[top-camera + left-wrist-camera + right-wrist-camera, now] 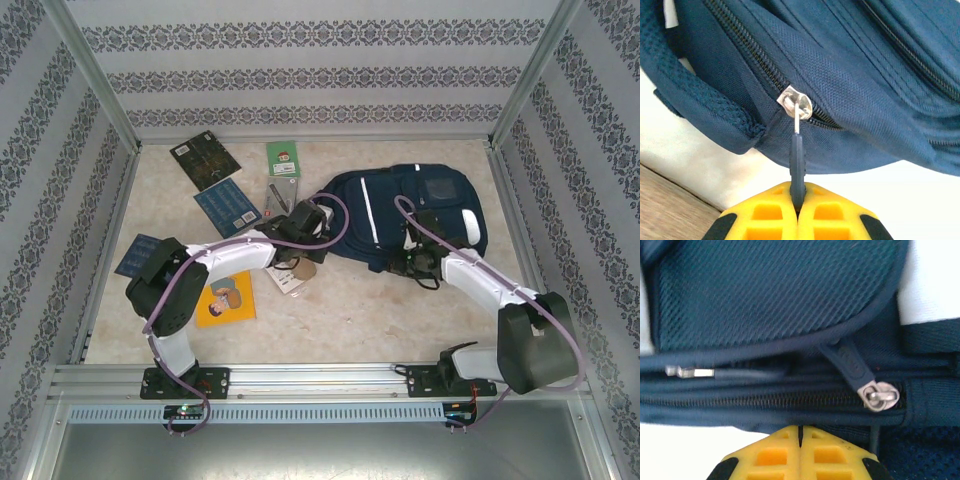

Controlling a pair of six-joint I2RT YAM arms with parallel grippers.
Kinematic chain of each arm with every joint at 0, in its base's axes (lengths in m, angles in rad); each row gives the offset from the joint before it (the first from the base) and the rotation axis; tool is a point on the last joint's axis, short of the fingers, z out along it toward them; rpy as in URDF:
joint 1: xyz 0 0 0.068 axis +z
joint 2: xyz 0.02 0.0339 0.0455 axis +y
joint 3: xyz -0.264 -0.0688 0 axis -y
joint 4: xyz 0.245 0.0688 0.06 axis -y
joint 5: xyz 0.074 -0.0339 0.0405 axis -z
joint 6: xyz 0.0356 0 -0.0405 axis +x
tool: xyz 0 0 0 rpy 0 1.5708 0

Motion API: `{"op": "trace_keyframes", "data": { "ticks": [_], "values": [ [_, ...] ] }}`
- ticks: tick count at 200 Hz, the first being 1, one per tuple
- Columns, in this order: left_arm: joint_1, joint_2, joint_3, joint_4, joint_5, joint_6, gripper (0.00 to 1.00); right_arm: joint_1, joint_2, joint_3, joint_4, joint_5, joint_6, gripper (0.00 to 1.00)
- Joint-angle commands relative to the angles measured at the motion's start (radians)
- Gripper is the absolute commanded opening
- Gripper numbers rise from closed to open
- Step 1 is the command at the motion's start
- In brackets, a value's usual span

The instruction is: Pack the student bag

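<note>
- The student bag (440, 205) lies flat on the table (380, 310), at about 2 o'clock from the table's middle, and its zips look closed.
- The left gripper (320, 218) is at the bag's 9 o'clock edge. Its yellow jaws are clamped on the dark zip pull (796, 160), which hangs from a silver slider (795, 104).
- The right gripper (413, 248) sits against the bag's 6 o'clock edge with its jaws pressed together. I cannot tell whether any cloth is pinched between them. Another slider (881, 396) is at 2 o'clock from its fingertips, apart from them.
- I judge this to be the opening step: unzipping a compartment before anything goes in.
- The next move calls for dragging the pull along the zip track while the right arm steadies the bag.
- A blue booklet (228, 205) and a yellow booklet (228, 298) wait at 9 o'clock, not yet packed.
</note>
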Motion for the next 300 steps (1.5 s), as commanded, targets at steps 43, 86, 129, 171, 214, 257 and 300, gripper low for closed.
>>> {"op": "trace_keyframes", "data": {
  "ticks": [43, 86, 129, 171, 214, 257, 300],
  "values": [
    [-0.142, 0.042, 0.103, -0.077, 0.172, 0.011, 0.0, -0.151, 0.239, 0.237, 0.026, 0.215, -0.099, 0.05],
    [-0.187, 0.083, 0.152, -0.112, 0.18, 0.02, 0.0, -0.206, 0.262, 0.334, -0.013, 0.178, -0.09, 0.21],
    [-0.155, 0.06, 0.139, -0.134, 0.086, -0.005, 0.0, -0.163, 0.082, 0.181, 0.024, 0.029, 0.085, 0.38],
    [-0.089, 0.054, 0.158, -0.125, 0.075, -0.061, 0.13, -0.099, -0.051, -0.053, 0.254, -0.1, 0.42, 0.54],
    [-0.057, 0.054, 0.171, -0.117, 0.038, -0.113, 0.3, -0.055, -0.074, -0.28, 0.702, -0.033, 0.831, 0.78],
    [-0.053, 0.059, 0.192, -0.111, 0.033, -0.156, 0.36, -0.045, 0.027, -0.27, 0.855, -0.038, 0.913, 0.75],
    [-0.053, 0.067, 0.211, -0.104, 0.041, -0.234, 0.39, -0.045, 0.162, -0.232, 0.949, -0.09, 0.954, 0.59]
  ]
}}
